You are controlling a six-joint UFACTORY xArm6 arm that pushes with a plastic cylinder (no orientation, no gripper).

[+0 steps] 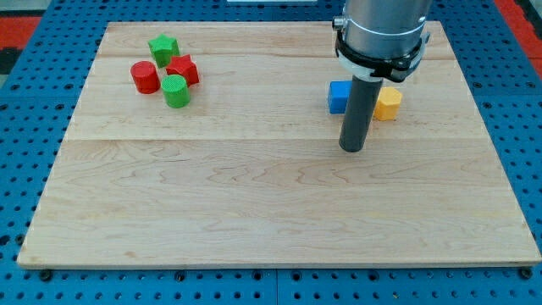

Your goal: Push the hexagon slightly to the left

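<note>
While partly hidden behind the rod, the yellow hexagon (389, 103) is sitting near the board's (254, 212) upper right, flat, blue block (339, 97) just left. My tip (351, 149) is resting just below both, touching neither, grasping nothing. Rod is standing upright.

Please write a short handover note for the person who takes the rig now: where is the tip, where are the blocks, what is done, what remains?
My tip rests on the board, just below the blue block and yellow hexagon, touching neither.
The rod partly hides both.
Green star, red cylinder, red block and green cylinder cluster at the view's top left.
Left: push the hexagon leftward.
</note>
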